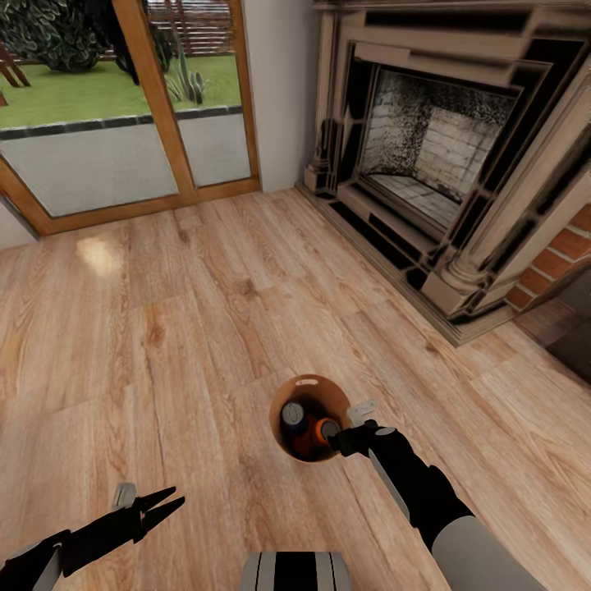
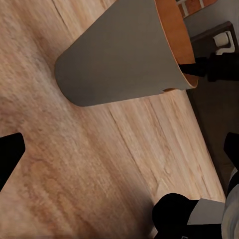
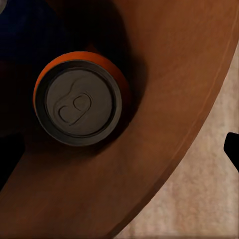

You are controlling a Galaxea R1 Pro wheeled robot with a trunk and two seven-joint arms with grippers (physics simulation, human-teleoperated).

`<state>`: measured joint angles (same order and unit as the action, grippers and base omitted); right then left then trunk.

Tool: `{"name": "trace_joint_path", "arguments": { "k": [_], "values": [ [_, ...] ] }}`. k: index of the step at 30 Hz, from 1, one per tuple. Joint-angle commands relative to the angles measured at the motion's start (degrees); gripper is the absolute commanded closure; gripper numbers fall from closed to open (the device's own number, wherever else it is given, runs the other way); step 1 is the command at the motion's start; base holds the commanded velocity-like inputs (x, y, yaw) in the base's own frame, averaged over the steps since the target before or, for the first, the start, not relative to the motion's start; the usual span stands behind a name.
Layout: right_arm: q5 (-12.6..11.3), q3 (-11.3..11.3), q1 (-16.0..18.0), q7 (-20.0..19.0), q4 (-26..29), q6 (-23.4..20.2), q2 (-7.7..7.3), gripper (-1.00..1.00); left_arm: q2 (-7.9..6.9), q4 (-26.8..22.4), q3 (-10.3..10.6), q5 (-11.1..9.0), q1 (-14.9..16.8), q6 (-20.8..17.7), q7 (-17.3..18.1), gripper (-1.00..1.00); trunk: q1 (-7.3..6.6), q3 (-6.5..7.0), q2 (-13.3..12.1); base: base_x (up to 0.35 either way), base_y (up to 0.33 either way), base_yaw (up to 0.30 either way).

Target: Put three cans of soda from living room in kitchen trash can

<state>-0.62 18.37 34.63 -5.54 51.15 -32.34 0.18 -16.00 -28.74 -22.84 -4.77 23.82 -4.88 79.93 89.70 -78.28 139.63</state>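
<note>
Bin [image 1: 289,392], lower centre: orange can [image 3: 79,102] top unlabelled. Right claw [image 1: 349,435] at rim, state unclear; left claw [image 1: 168,502] open.

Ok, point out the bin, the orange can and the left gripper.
bin [image 2: 119,55]: left wrist view, grey outer wall.
orange can [image 3: 79,102]: right wrist view, grey top by the tab.
left gripper [image 1: 168,502]: head view, between the two open fingertips.
</note>
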Motion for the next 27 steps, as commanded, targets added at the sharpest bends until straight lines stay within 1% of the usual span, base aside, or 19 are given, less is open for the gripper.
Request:
{"name": "trace_joint_path", "arguments": {
  "k": [1, 9, 17, 27],
  "values": [
    [0.0, 0.0, 0.0, 0.0, 0.0, 0.0, 0.0, -1.0, 0.0, 0.0, 0.0, 0.0, 0.0, 0.0, 0.0, -1.0, 0.0, 0.0, 0.0, -0.008, 0.0, 0.0],
    [0.1, 0.0, 0.0, 0.0, 0.0, 0.0, 0.0, -1.0, 0.0, 0.0, 0.0, 0.0, 0.0, 0.0, 0.0, -1.0, 0.0, 0.0, 0.0, 0.001, 0.0, 0.0],
    [0.0, 0.0, 0.0, 0.0, 0.0, 0.0, 0.0, -1.0, 0.0, 0.0, 0.0, 0.0, 0.0, 0.0, 0.0, -1.0, 0.0, 0.0, 0.0, 0.129, 0.0, 0.0],
    [0.1, 0.0, 0.0, 0.0, 0.0, 0.0, 0.0, -1.0, -0.01, 0.0, 0.1, 0.0, 0.0, 0.0, 0.0, -1.0, 0.0, 0.0, 0.0, 0.028, 0.0, 0.0]
  ]
}}
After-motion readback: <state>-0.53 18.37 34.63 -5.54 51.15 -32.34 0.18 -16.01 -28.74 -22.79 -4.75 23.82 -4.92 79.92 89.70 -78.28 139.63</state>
